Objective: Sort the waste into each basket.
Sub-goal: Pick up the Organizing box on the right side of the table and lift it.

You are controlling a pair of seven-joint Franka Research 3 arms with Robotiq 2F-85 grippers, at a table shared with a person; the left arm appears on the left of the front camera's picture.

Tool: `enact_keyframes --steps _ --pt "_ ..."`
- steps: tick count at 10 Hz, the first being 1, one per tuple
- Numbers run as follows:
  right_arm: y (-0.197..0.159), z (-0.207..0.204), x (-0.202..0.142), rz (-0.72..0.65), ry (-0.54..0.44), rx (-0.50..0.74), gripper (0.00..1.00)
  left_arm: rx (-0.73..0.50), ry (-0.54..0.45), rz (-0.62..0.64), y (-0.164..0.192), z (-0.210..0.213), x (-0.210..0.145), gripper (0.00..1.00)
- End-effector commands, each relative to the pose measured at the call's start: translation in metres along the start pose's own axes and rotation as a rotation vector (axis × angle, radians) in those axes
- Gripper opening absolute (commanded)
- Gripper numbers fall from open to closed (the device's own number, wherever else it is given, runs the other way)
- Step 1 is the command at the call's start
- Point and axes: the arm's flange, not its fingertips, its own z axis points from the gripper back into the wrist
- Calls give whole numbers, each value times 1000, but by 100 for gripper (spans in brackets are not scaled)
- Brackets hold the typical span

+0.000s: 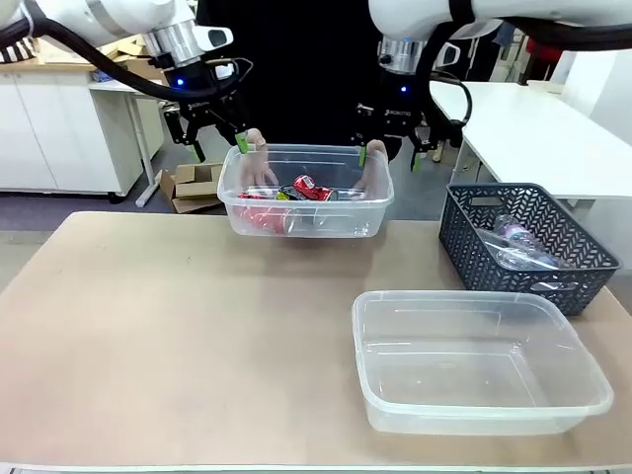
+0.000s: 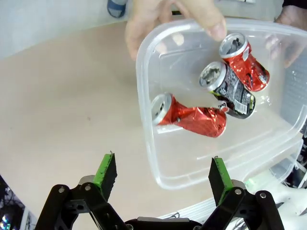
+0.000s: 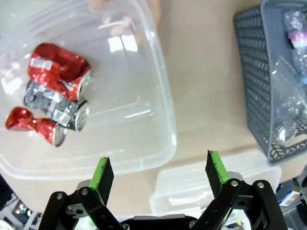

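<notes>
Three crushed cans [image 1: 296, 194] lie in the far tub [image 1: 304, 222] at our 12 o'clock, a person's hands [image 1: 259, 166] holding it. Left claw [image 1: 217, 138] and right claw [image 1: 390, 151] hang released above its rim; descending now could strike those fingers.

Far tub [image 1: 305, 202] with cans [image 1: 312, 188], person's hands [image 1: 259, 166] gripping both ends. Left gripper [image 1: 219, 144], right gripper [image 1: 389, 153] spread above. Near tub [image 1: 474, 360]; grey basket [image 1: 528, 244] with bottles [image 1: 513, 245].
</notes>
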Motion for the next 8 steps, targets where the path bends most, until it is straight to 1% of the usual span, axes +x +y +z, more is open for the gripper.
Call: enact_keyframes --steps 1,5,6,7,8 --pt "0 2 2 -2 -3 8 100 -1 0 1 1 1 0 100" --pt "0 1 1 0 -2 2 100 0 1 0 0 0 0 100" --pt "-15 24 -36 50 -17 45 100 -32 -2 -51 3 23 -40 100" --pt "-41 47 -83 64 -38 68 100 13 -28 -41 9 44 -94 100" --pt "-65 59 -130 52 -78 81 100 46 -44 -70 14 53 -150 100"
